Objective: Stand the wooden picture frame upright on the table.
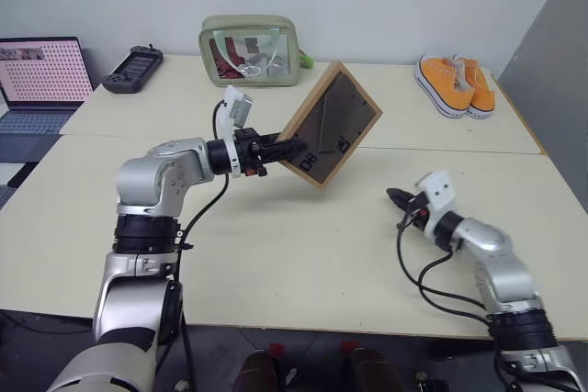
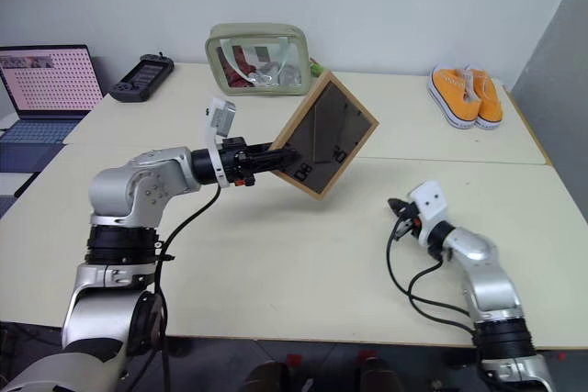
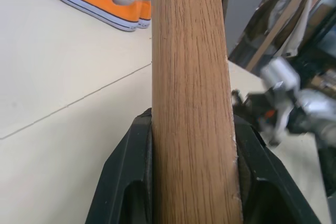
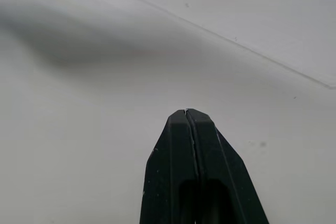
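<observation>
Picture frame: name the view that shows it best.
The right eye view: the whole wooden picture frame shows tilted, back panel visible, held by the left gripper. Left eye view matches. Left wrist view shows one wooden edge between the fingers.

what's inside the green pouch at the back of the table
Through the clear front of the green pouch show jumbled small items, some reddish, some silvery; what they are cannot be told. Its green sides and top hide anything further in.

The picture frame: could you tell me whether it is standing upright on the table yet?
Not yet. The picture frame is tilted on one corner in the air above the table, its edge clamped in the left gripper.
</observation>
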`<control>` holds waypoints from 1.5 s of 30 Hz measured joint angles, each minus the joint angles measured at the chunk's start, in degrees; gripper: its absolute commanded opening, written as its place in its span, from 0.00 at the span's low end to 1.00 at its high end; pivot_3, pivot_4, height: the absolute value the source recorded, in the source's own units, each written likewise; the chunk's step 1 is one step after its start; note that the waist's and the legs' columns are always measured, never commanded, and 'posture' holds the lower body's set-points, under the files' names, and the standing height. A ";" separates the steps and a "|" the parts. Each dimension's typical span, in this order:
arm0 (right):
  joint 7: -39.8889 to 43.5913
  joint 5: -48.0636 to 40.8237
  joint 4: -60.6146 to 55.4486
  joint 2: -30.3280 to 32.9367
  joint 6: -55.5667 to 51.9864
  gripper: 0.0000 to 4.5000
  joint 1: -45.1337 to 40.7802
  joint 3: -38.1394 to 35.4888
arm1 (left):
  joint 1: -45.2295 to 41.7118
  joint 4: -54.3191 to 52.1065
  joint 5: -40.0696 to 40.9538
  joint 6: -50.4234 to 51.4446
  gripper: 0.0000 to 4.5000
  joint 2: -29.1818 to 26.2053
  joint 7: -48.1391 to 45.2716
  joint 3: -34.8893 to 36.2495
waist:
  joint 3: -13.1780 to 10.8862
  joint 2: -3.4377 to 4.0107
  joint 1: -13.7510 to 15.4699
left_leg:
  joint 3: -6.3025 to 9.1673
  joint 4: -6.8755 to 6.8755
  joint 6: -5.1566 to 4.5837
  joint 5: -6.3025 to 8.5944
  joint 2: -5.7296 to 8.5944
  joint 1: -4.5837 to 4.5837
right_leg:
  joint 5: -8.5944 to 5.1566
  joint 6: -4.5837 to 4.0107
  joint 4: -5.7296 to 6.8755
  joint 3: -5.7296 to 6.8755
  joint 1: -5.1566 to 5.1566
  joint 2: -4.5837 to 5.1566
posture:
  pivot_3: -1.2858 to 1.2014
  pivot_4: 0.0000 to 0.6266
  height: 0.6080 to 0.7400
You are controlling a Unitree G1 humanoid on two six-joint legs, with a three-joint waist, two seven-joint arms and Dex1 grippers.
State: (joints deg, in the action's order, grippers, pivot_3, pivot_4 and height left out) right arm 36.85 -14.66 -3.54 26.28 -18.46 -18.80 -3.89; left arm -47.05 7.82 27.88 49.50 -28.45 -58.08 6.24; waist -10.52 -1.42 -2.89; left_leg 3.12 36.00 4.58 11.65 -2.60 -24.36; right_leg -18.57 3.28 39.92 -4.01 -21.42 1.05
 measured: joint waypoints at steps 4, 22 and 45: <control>-0.13 -7.13 -7.51 0.83 -6.86 0.04 -4.11 -4.26 | 2.10 -3.07 0.36 -0.07 0.29 -1.02 1.42 0.34 | 0.00 0.00 0.08 | 0.01 0.00 0.00 0.00 0.00 0.00 | 0.00 0.00 -0.01 0.02 0.01 0.00 | 0.52 0.24 1.00; -6.02 -14.03 -9.62 -7.65 -16.21 0.48 -14.91 2.05 | 1.51 -3.42 5.11 1.28 0.29 -0.61 2.81 -1.66 | 0.00 0.01 0.07 | -0.01 -0.01 -0.01 0.00 0.00 -0.02 | 0.00 0.00 -0.01 0.01 -0.04 0.00 | 0.52 0.24 1.00; -8.24 -13.77 -12.52 -9.10 -18.00 0.48 -15.62 2.93 | 0.05 4.18 4.12 -2.92 0.29 0.94 2.35 -2.96 | -0.01 0.01 0.14 | 0.00 -0.02 -0.01 0.00 0.00 -0.05 | 0.00 0.00 -0.01 0.01 -0.09 -0.01 | 0.52 0.24 1.00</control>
State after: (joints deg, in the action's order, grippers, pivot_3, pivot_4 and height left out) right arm 28.61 -28.44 -16.06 17.18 -36.45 -34.43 -0.96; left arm -47.00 11.99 32.00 46.58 -27.52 -55.73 3.28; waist -10.53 -1.40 -2.75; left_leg 3.12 35.98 4.57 11.65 -2.60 -24.41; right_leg -18.57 3.28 39.90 -4.00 -21.51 1.04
